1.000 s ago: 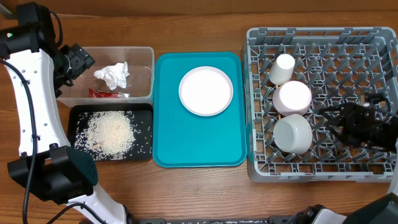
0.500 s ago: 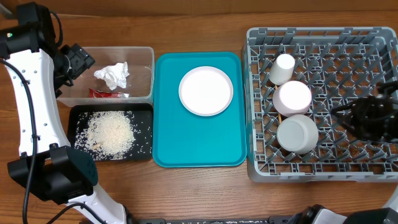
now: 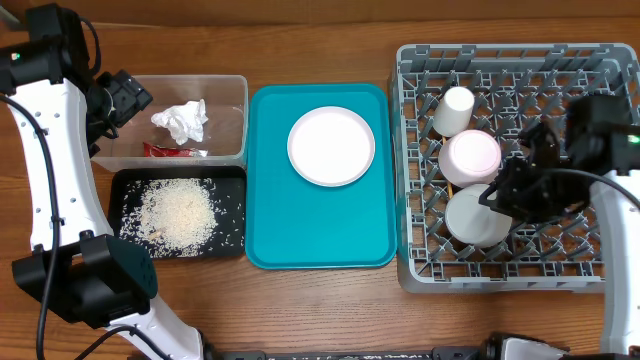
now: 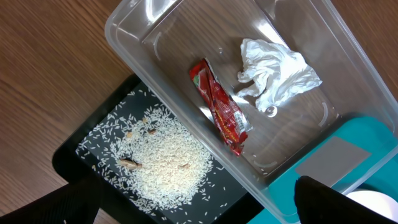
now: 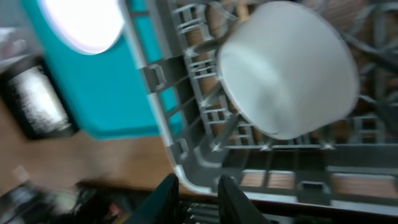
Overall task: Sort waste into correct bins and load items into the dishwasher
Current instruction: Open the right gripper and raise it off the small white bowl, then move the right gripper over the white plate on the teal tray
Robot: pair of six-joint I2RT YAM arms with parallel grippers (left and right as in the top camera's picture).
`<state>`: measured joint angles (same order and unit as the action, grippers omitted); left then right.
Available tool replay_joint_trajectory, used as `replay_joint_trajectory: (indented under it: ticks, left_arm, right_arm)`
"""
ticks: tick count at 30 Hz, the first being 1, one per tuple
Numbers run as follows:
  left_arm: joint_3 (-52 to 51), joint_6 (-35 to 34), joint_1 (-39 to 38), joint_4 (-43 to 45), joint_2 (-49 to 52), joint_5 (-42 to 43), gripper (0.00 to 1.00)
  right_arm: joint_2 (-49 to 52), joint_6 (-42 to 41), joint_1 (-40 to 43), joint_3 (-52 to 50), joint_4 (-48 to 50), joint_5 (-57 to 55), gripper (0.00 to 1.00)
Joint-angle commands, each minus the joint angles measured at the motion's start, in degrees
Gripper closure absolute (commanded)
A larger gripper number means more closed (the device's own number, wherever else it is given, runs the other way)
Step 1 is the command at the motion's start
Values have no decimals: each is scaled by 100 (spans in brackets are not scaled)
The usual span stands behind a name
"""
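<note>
Waste was sorted. The tissue (image 3: pixel 181 120) and red wrapper (image 3: pixel 172 151) lay in the clear tub (image 3: pixel 235 90), far left. The rice (image 3: pixel 178 212) was spread in the black tray (image 3: pixel 125 180), just near of the tub. Dry trash and food scraps were kept apart, which fits the bin split.

The left hand (image 3: pixel 122 97) hung over the tub's left edge, fingers spread wide and holding nothing. It looked parked.

The rack (image 3: pixel 420 270) sat at the right of the surface. In its left column, far to near, were the cup (image 3: pixel 453 110), the pink dish (image 3: pixel 471 157) and the white bowl (image 3: pixel 475 218). The bowl sat mouth-down among the pegs, likely so it stays put and drains.

The right hand (image 3: pixel 520 190) was over the rack, just right of the bowl. In the wrist view its fingers (image 5: pixel 169 193) stood close with a narrow gap and nothing between them. That view was blurred, so I could not tell whether they were fully pressed together.

One white plate (image 3: pixel 331 146) remained on the teal tray (image 3: pixel 270 200) in the middle. Judged the last dish to load, probably the right arm's job.

Versus a second ago:
- The bowl had been tilted on its side. Now its base faced up.
- The right hand had been at the rack's right side. Now it was further left, beside the bowl.
- The left arm, bins, plate, cup and pink dish were unchanged.
</note>
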<state>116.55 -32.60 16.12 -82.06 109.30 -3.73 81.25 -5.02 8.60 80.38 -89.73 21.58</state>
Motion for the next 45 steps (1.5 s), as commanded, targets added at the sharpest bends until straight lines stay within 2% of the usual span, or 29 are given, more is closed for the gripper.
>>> replay_joint_trajectory:
  ticks: [1,11,15,23,28,34,39,42,45]
  left_arm:
    - [28,70,-39,4,-22,-76,0]
    - [28,70,-39,4,-22,-76,0]
    - [28,70,-39,4,-22,-76,0]
    - [28,70,-39,4,-22,-76,0]
    - [28,70,-39,4,-22,-76,0]
    - [28,70,-39,4,-22,-76,0]
    - [28,70,-39,2,-22,-76,0]
    - [28,70,-39,4,-22,-76,0]
    - [28,70,-39,4,-22,-76,0]
  right_arm:
    - [-109,-870,-297,-177,177,-1014,76]
    - [-105,-1003,-684,-1204,925,-1023,75]
    - [-103,-1088,-682,-1403,1130,-1488,75]
    - [-107,-1801,-682,-1340,1392,-3034,71]
    - [-107,-1799,-682,-1200,1602,-3143,70]
    - [-109,-1794,-688,-339,1294,-3108,67]
    - [-109,-1412,-699,299,979,-1989,62]
    - [-114,-1008,-699,332,944,-817,59]
    - [-96,-951,-706,326,1003,540,54]
